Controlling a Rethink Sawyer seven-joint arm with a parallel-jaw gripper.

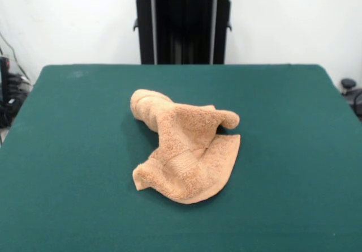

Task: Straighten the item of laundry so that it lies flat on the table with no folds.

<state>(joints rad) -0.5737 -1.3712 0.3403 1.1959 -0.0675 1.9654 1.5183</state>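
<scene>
A: Where's the towel (pixel 184 147)?

B: Bunched up near the middle of the surface (pixel 62 150), folded over itself, a rolled end pointing toward the pedestal (pixel 184 22) and the woven band on the side away from it. Its long axis runs roughly from the pedestal side outward.

A: And the hand?

B: It doesn't show, so I can't give its state or which way the towel lies from it. No containers here. I judge nothing is flattened yet.

We took it for a lab: a robot pedestal (pixel 184 22) behind a green felt table (pixel 68 150), bare white wall (pixel 294 20), loose cables (pixel 11 93).
</scene>
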